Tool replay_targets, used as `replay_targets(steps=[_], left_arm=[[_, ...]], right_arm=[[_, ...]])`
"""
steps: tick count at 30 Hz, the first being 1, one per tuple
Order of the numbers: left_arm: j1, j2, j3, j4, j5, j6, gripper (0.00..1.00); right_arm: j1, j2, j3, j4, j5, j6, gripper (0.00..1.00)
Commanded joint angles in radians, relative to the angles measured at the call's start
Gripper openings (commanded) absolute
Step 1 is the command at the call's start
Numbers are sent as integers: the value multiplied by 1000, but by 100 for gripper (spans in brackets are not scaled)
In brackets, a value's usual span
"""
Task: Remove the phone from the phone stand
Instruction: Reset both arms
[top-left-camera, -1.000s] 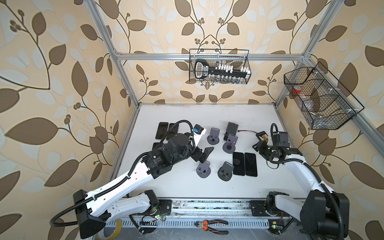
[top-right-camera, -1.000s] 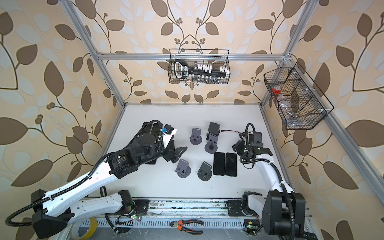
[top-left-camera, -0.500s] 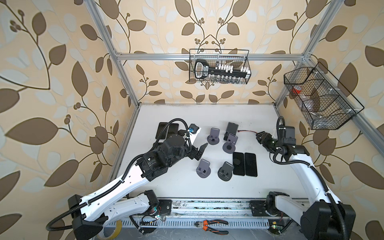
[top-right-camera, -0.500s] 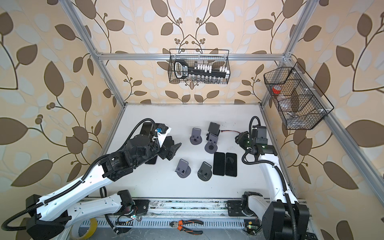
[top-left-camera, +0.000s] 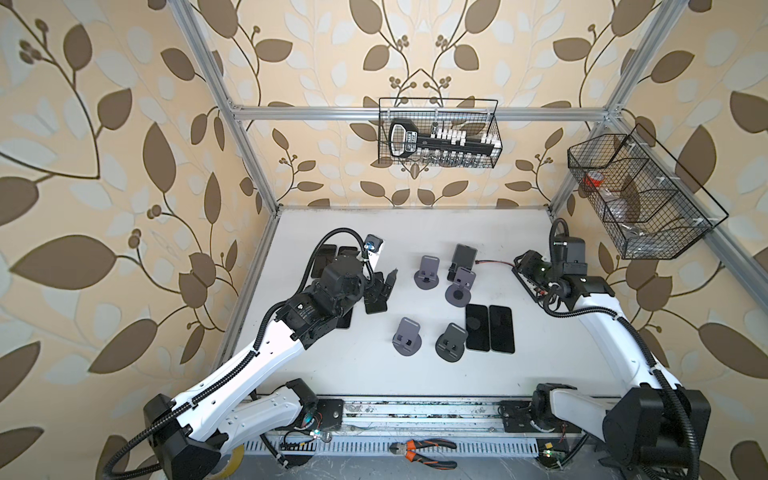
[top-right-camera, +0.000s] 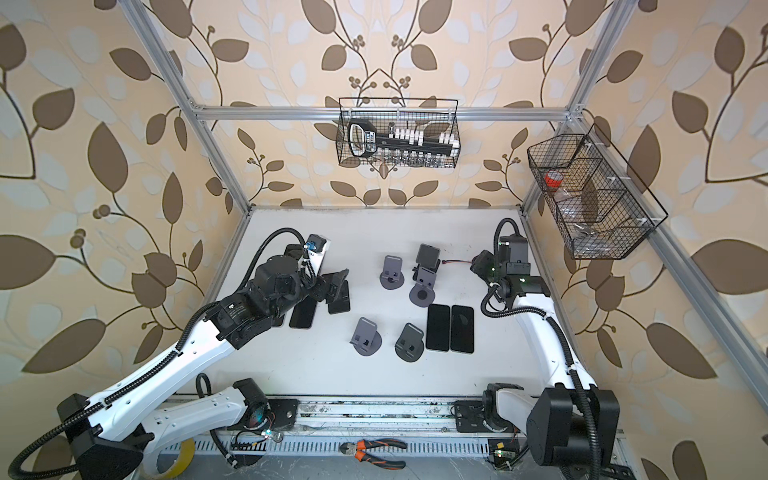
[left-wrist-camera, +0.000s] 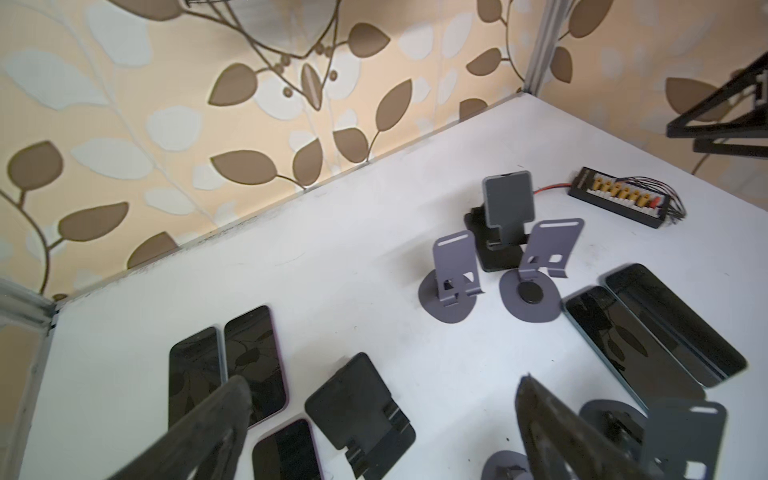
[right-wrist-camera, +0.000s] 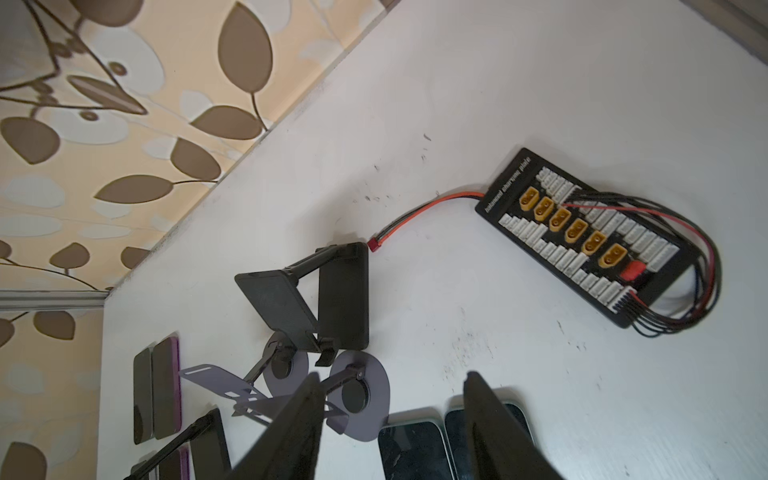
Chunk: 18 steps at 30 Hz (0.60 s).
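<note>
Every phone stand I see is empty. A black stand (top-left-camera: 376, 305) (left-wrist-camera: 357, 399) sits under my left gripper (top-left-camera: 384, 286) (left-wrist-camera: 382, 380), which hangs open above it and touches nothing. Flat beside that stand lie dark phones (left-wrist-camera: 249, 353) (top-left-camera: 334, 253), one partly under the arm (top-right-camera: 303, 313). Two more phones (top-left-camera: 489, 328) (right-wrist-camera: 415, 449) lie side by side at centre right. My right gripper (top-left-camera: 523, 266) (right-wrist-camera: 392, 375) hovers above the table at the right, fingers apart, with nothing between them.
Several grey-purple stands (top-left-camera: 428, 272) (top-left-camera: 405, 338) and another black stand (top-left-camera: 463, 257) (right-wrist-camera: 324, 299) fill the middle. A black charging board (right-wrist-camera: 590, 237) (left-wrist-camera: 623, 197) with wires lies under the right arm. Wire baskets (top-left-camera: 438, 133) (top-left-camera: 640, 199) hang on the walls.
The left gripper has drawn back to the left, still open. The right gripper has shifted toward the back wall, above the charging board.
</note>
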Motion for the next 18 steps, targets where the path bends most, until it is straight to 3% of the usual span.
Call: replay_targets(steps=[1, 10, 18], left_arm=[[59, 6, 6, 59, 32, -2, 99], [244, 8, -26, 102, 93, -5, 99], [486, 8, -73, 182, 227, -123, 99]], right_arm=[[60, 33, 51, 30, 99, -22, 55], [215, 118, 147, 51, 282, -102, 57], [340, 203, 270, 76, 401, -228, 61]])
